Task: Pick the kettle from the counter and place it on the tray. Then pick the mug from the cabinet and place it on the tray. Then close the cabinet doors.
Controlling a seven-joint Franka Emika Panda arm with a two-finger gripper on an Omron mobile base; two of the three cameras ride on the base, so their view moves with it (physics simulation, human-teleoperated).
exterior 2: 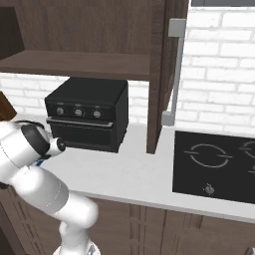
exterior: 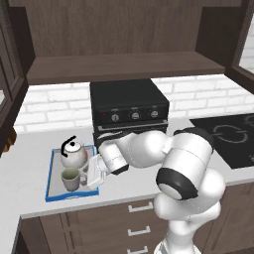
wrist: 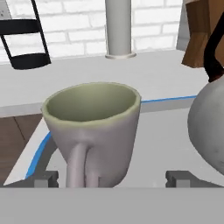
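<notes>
Mug [wrist: 94,131] stands upright on tray [exterior: 49,191] beside kettle [exterior: 73,155], tabletop [exterior: 30,163] beneath. My gripper [wrist: 113,178] straddles it, jaws apart. I judge release done: back straight clear of handle, then cabinet doors [exterior 2: 159,74].

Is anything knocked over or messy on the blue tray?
No. The mug stands upright on the tray, and the kettle sits upright behind it. Nothing looks spilled or broken. The cabinet doors hang open, but that step comes later.
</notes>
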